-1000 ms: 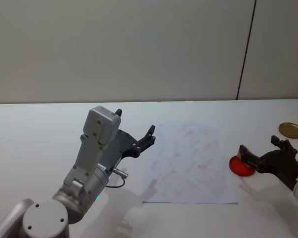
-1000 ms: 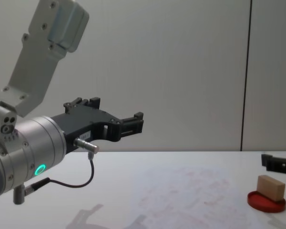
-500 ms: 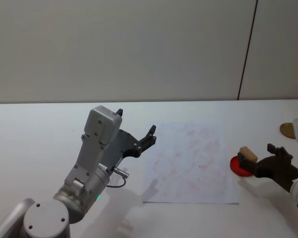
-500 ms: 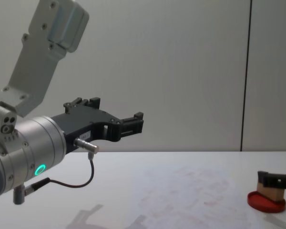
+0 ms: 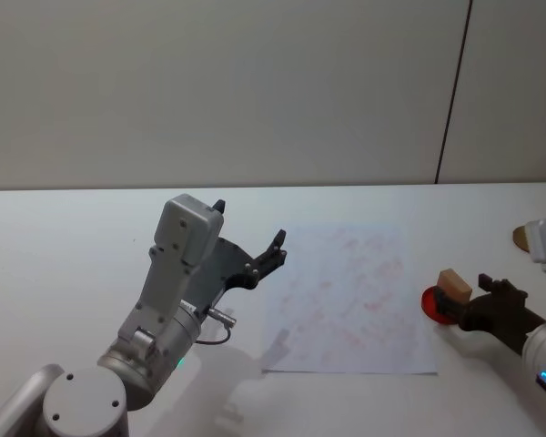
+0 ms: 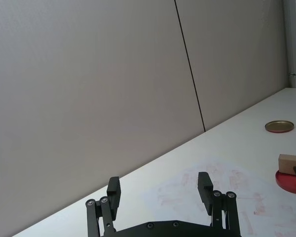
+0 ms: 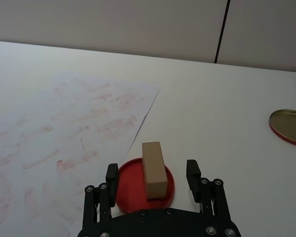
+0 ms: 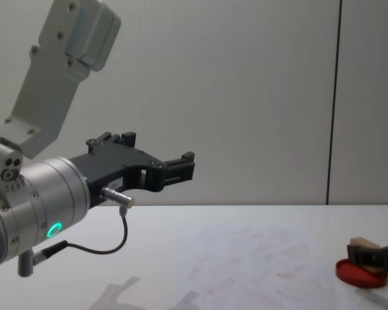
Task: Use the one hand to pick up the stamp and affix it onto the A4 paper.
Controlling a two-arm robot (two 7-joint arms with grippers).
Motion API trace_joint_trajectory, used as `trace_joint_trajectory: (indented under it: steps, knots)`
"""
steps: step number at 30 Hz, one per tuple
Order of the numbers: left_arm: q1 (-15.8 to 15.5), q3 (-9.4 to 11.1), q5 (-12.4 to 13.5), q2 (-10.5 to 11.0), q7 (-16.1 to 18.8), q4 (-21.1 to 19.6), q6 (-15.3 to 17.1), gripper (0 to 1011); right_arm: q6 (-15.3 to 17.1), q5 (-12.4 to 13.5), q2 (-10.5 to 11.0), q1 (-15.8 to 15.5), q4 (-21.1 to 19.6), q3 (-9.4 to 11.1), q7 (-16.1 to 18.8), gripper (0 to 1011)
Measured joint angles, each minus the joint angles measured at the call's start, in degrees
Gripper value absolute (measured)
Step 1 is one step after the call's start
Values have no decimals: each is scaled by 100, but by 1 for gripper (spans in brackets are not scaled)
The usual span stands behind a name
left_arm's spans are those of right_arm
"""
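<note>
The stamp [image 7: 154, 169], a light-tan wooden block, stands on a flat round red disc [image 7: 129, 190]. My right gripper [image 7: 152, 174] is open and straddles the stamp, one finger on each side with a gap to the wood. From the head view, the stamp [image 5: 454, 285] sits at the right with the right gripper [image 5: 464, 302] low around it. In the chest view, black fingers [image 8: 370, 257] hide the lower part of the stamp [image 8: 363, 243]. The A4 paper [image 5: 346, 300], covered in faint red marks, lies left of the disc [image 5: 430, 303]. My left gripper [image 5: 266, 259] hangs open in the air over the paper's left edge.
A gold round lid [image 7: 288, 126] lies on the white table beyond the disc, to the right. The big left arm [image 5: 168, 300] rises at the left of the table. A plain wall runs behind the table's far edge.
My right gripper has come down from above the stamp until its fingers stand on either side of it at disc level. The left arm has not moved.
</note>
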Motion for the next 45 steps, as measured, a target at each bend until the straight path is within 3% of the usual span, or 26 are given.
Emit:
trace_joint_trajectory:
  steps: [13, 19, 22, 36, 45]
  knots:
    - [0, 0, 0, 0, 0, 0, 0, 993, 59, -59, -79, 132, 224, -47, 41, 503]
    - [0, 0, 0, 0, 0, 0, 0, 993, 45, -94, -111, 187, 304, -64, 44, 275]
    - [0, 0, 0, 0, 0, 0, 0, 993, 17, -111, -119, 199, 321, -68, 43, 223]
    - [0, 0, 0, 0, 0, 0, 0, 993, -359, -313, -149, 230, 115, -120, 102, 219]
    - [0, 0, 0, 0, 0, 0, 0, 993, -381, -411, -286, 345, 3, -252, 311, 218]
